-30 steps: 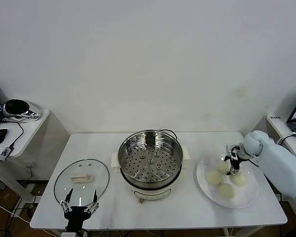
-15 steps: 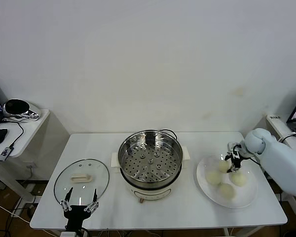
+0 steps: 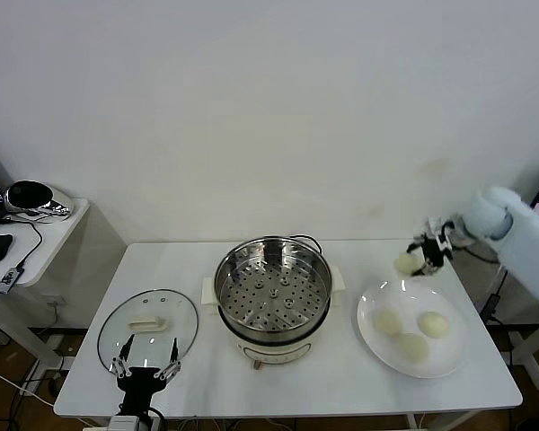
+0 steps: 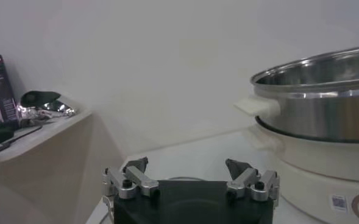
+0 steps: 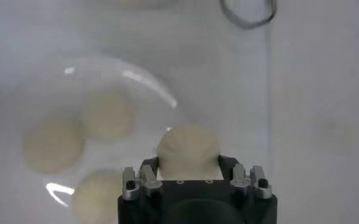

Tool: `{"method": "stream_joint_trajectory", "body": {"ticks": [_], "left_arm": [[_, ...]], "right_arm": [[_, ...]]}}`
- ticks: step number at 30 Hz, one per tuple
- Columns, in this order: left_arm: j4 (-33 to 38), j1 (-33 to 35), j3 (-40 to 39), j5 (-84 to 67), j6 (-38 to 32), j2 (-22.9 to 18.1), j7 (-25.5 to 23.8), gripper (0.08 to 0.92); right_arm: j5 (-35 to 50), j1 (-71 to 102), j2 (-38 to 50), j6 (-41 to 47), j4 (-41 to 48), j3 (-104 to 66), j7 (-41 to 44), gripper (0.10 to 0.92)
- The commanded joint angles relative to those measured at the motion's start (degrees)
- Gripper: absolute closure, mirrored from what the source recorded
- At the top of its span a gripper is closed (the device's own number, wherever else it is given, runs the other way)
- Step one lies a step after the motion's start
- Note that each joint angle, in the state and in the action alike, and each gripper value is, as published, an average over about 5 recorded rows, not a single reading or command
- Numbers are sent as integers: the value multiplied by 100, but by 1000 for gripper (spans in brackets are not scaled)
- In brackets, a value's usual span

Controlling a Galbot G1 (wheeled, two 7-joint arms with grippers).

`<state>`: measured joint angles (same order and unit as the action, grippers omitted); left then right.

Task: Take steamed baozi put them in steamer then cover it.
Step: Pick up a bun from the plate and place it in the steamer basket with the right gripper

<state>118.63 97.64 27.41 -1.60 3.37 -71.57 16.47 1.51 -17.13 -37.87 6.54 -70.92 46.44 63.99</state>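
Observation:
My right gripper is shut on one cream-white baozi and holds it in the air above the far left rim of the white plate; the held baozi also shows in the right wrist view. Three baozi lie on the plate and show below the gripper in the right wrist view. The steel steamer stands empty at the table's middle. The glass cover lies flat at the left. My left gripper is open and empty near the cover's front edge.
A side table with a black helmet-like object and cables stands at the far left. The steamer's cord loops behind the pot. The steamer's rim and white handle show in the left wrist view.
My right gripper closed on a baozi on the plate and lifted it up and back, above the plate's far left rim. The left arm hardly moved.

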Motion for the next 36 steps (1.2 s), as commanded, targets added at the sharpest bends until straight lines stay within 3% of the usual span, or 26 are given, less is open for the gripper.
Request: {"method": "stream_joint_trajectory", "body": {"ticks": [1, 13, 23, 36], "left_arm": [[-12, -13, 7, -9, 0, 0, -1, 177], [-9, -34, 185, -63, 3, 8, 1, 177], [112, 37, 334, -82, 7, -13, 9, 177], [97, -1, 382, -93, 13, -40, 11, 177]], "right_arm": [[914, -1453, -291, -69, -305, 1021, -4, 406], [1374, -1897, -2328, -881, 176, 1970, -235, 406], [236, -1558, -3090, -2086, 505, 2508, -521, 402], [-1000, -1143, -3300, -3560, 832, 2652, -1082, 390]]}}
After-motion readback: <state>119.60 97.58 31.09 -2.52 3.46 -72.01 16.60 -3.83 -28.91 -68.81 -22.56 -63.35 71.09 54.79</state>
